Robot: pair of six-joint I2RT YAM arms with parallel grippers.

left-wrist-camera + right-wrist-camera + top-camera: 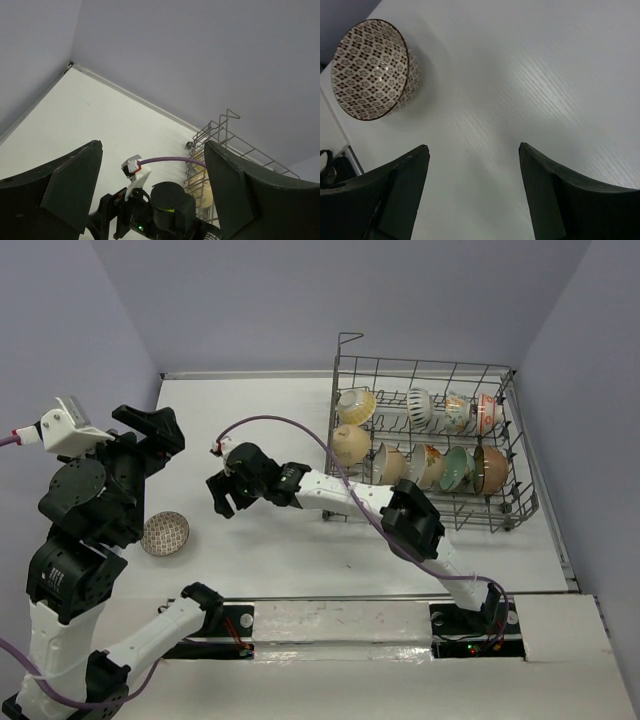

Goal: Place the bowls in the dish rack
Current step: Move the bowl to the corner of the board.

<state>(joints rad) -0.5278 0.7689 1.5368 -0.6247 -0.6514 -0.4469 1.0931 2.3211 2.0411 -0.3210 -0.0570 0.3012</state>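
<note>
We see the right tool (471, 150) with its jaws spread wide and nothing between them; only bare desk (530, 65) shows in the gap. One bowl is outside the rack, a brown-and-white patterned bowl (372, 70). It stands mouth up on the desk, ahead of this tool and off toward the left of its wrist view, near it but not touching. From above, that bowl sits between the right tool and the lower part of the left arm.

The dish rack (425, 380) lies well behind the right tool, back along its own arm toward the far right of the desk. In it the other bowls (458, 468) stand on edge between the tines in two rows. Among them are a tan one, a teal one, a brown one and one with a yellow centre.

The left tool (152, 147) is raised above the desk, its jaws also wide apart and holding nothing. Below and ahead of it we see the right arm's wrist with its purple cable (170, 159), and beyond that a corner of the rack. The patterned bowl lies below the left tool, well apart from it.
</note>
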